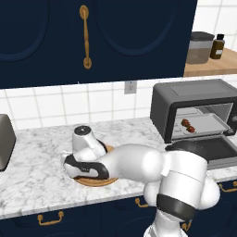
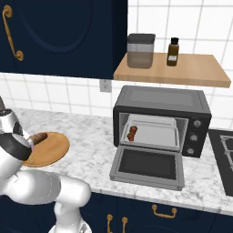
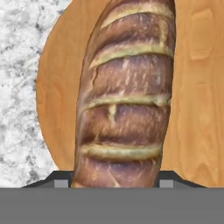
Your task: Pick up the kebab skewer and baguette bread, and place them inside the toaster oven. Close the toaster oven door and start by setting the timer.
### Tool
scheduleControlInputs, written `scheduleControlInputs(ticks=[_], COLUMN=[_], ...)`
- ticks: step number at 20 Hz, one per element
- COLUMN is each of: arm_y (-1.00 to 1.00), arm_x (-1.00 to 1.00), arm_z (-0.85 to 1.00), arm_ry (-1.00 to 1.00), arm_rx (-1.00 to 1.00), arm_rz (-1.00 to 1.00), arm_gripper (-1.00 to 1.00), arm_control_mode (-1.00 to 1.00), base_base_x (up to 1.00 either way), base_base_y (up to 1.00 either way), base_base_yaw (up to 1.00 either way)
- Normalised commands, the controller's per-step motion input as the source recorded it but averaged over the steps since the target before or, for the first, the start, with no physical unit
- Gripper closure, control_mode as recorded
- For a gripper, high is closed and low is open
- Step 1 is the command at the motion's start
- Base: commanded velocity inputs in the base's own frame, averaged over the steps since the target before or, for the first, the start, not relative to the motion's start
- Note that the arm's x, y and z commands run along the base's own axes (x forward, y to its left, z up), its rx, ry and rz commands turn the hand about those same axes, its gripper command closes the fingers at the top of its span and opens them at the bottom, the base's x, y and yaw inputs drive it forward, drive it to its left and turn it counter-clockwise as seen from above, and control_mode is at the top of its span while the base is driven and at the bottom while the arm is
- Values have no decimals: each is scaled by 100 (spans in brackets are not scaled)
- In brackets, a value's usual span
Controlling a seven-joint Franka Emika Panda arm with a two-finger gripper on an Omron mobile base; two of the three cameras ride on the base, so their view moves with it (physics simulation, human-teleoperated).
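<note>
Baguette bread (image 3: 124, 96) cut off at top edge of hand view, near end dipping behind grey band. Only 1 brown tip (image 2: 40, 136) peeking past the arm in right base view. Wooden plate (image 1: 110, 181) mostly buried under the arm in left base view; cropped top and right (image 3: 197, 109) in hand view. Finger tips (image 3: 61, 183) mere corners either side of the loaf; contact with crust impossible to judge. Kebab skewer (image 1: 188, 126) too small for counting chunks. Toaster oven door (image 1: 217, 150) partly masked by the arm, clipped at right edge. Light grey toaster (image 1: 5, 141) sliced by left edge.
</note>
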Motion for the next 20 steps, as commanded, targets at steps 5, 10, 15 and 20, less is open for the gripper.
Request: scheduleControlInputs(ticks=[5,10,15,20], arm_y=[-99,-100,-100,-100], arm_x=[-78,-62,-32,0], arm_z=[100,81,49,25], arm_ry=[-8,0,0,11], arm_rx=[1,-3,-10,-15], arm_rz=[23,21,16,5], arm_gripper=[100,100,100,100], arm_control_mode=[-100,-100,-100,-100], base_base_x=[0,0,0,0], base_base_y=[0,0,0,0], base_base_yaw=[0,0,0,0])
